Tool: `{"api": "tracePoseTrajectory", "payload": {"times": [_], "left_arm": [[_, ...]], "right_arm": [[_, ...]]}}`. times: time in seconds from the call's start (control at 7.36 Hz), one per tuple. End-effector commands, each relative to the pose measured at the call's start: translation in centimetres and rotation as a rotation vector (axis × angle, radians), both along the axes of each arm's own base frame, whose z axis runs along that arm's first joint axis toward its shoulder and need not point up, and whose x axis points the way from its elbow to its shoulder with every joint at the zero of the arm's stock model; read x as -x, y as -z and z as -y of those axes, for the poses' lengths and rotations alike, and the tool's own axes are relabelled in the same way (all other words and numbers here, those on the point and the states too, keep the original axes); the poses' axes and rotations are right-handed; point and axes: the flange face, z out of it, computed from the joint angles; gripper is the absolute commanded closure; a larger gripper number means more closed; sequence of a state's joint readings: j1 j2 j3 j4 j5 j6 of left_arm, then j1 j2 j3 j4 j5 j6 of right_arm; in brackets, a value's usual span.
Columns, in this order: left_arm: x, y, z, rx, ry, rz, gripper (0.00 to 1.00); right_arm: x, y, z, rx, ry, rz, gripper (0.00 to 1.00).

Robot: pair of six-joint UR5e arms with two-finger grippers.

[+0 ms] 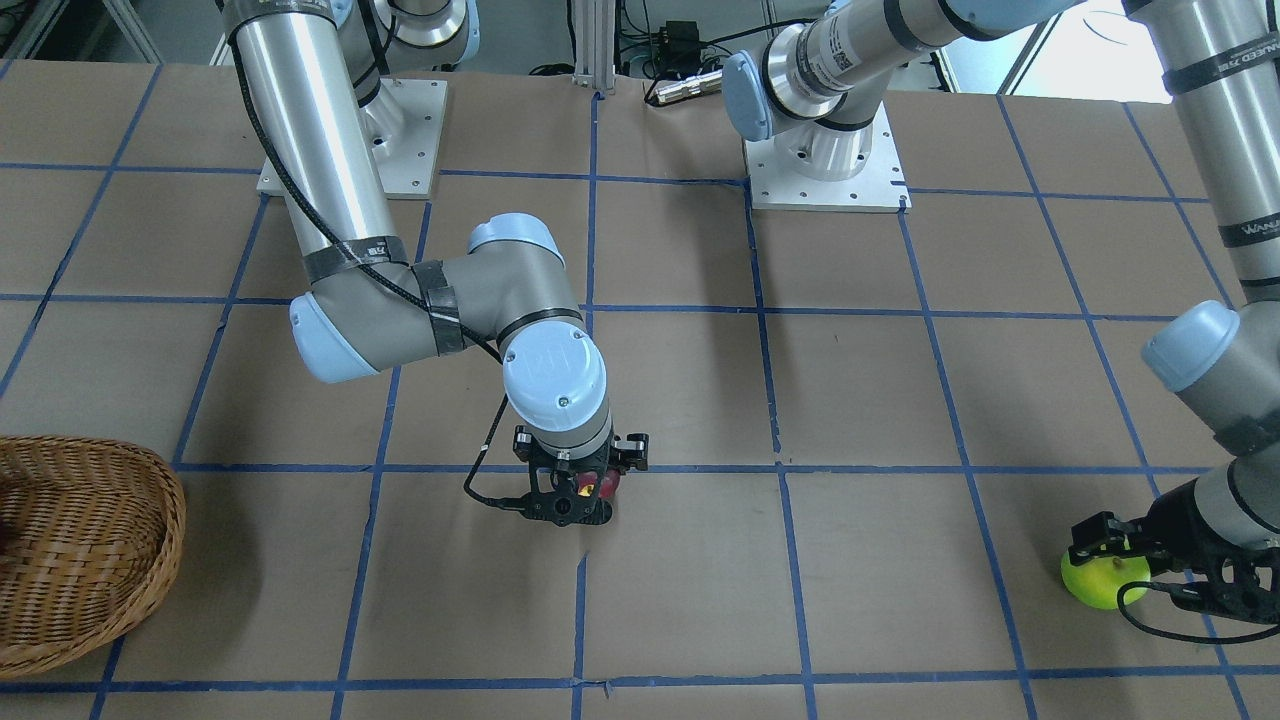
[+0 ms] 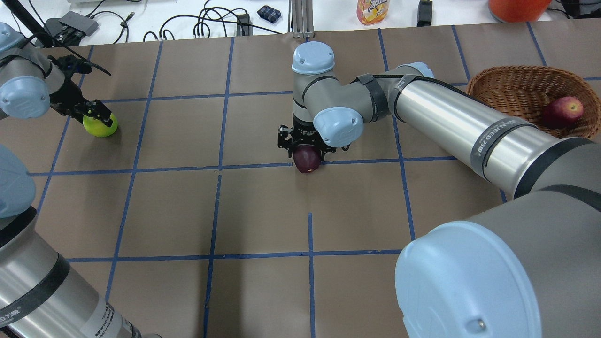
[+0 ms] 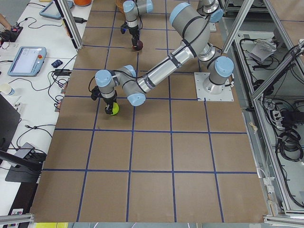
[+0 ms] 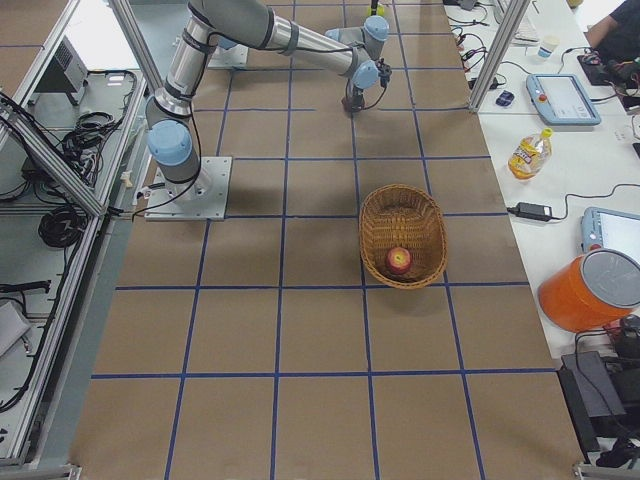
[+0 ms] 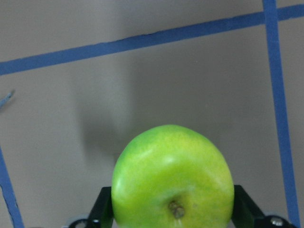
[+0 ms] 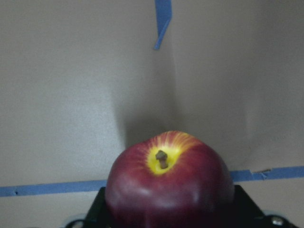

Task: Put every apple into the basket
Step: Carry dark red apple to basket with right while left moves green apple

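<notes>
Maroon apple (image 6: 168, 185) — yellow stem patch — clamped in right gripper (image 2: 306, 155) | lime-green apple (image 5: 173, 178) clasped in left gripper (image 2: 100, 119) | red apple (image 2: 563, 110) in basket (image 2: 497, 75)

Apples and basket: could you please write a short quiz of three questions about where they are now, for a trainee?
1. True or false: the red apple lies inside the basket.
2. Which colour is the apple between the fingers of the left gripper? A lime green, B orange, C white.
3. Fill the gap: the maroon apple sits between the fingers of the ____ gripper.

Key: 1 true. 2 A, the green apple. 3 right, the right gripper.
</notes>
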State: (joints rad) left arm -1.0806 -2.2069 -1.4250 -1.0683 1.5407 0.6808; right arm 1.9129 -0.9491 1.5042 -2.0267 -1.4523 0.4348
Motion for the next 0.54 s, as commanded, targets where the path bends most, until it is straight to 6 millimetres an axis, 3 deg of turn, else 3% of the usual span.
{"api": "tracePoseTrajectory", "payload": {"times": [0.0, 0.14, 0.27, 0.41], "left_arm": [[3.3, -4.8, -1.0, -0.028, -0.013, -0.045, 1.0], [7.9, -7.2, -1.1, -0.024, -0.088, -0.114, 1.0], [14.5, -8.3, -0.8, -0.016, -0.119, -0.16, 1.0], [21.5, -8.9, -0.7, -0.018, -0.109, -0.164, 1.0]], "right_arm": [[0.6, -0.4, 0.2, 0.009, -0.009, -0.04, 1.0], [1.3, -2.9, 0.1, 0.026, 0.001, -0.041, 1.0], [4.3, -6.2, 0.1, 0.008, 0.013, -0.082, 1.0], [9.5, -9.8, 0.8, 0.009, 0.059, -0.133, 1.0]]}}
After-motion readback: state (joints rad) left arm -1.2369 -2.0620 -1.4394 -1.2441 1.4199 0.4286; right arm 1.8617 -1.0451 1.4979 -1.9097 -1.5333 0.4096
